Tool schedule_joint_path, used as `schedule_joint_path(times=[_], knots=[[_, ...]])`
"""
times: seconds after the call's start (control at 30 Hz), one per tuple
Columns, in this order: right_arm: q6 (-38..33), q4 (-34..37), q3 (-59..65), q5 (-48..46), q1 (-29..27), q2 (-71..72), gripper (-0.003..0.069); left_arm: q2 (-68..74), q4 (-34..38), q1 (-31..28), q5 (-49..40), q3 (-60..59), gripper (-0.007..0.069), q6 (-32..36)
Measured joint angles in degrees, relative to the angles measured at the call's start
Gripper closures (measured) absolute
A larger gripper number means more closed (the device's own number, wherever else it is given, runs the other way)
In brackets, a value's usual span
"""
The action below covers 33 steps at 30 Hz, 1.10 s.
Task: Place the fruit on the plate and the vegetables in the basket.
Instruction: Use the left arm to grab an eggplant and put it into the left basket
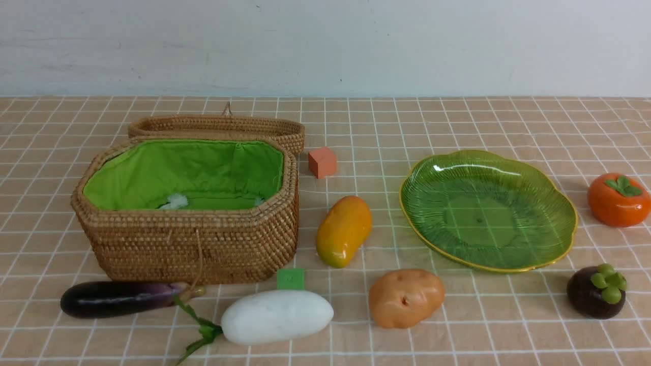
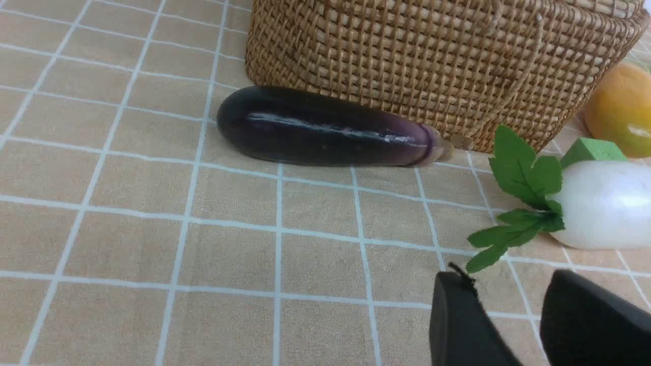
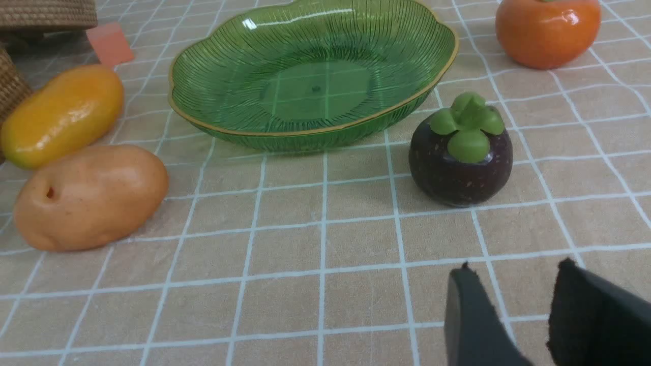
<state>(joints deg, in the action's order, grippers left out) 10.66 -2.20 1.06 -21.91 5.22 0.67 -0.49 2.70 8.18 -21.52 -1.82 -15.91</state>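
The open wicker basket (image 1: 193, 244) stands at the left, the empty green plate (image 1: 539, 203) at the right. Eggplant (image 1: 119, 299), radish (image 1: 277, 316) and potato (image 1: 406, 297) lie along the front. The mango (image 1: 344, 231) rests between basket and plate. The persimmon (image 1: 618, 199) and mangosteen (image 1: 596, 292) sit right of the plate. My left gripper (image 2: 508, 277) hovers open and empty near the radish (image 2: 605, 203) leaves, short of the eggplant (image 2: 325, 127). My right gripper (image 3: 514, 269) is open and empty just short of the mangosteen (image 3: 460, 152). Neither gripper shows in the front view.
The basket's lid (image 1: 218, 127) lies folded back behind it. A small orange cube (image 1: 322, 162) sits behind the mango and a small green block (image 1: 290, 279) against the basket's front right. A pale wall closes off the far edge of the checked tablecloth.
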Motion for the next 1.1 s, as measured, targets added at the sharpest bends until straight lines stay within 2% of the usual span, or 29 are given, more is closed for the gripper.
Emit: schedule_joint_path(times=[0.93,1.03,1.1], knots=[[0.0,0.0,0.0,0.0,0.0,0.0,0.0417,0.0,-0.4,0.0,1.9,0.0,0.0386,-0.2],[0.0,0.0,0.0,0.0,0.0,0.0,0.0417,0.0,2.9,0.0,6.7,0.0,0.0386,-4.4],[0.0,0.0,0.0,0.0,0.0,0.0,0.0417,0.0,8.2,0.0,12.7,0.0,0.0386,-9.7]])
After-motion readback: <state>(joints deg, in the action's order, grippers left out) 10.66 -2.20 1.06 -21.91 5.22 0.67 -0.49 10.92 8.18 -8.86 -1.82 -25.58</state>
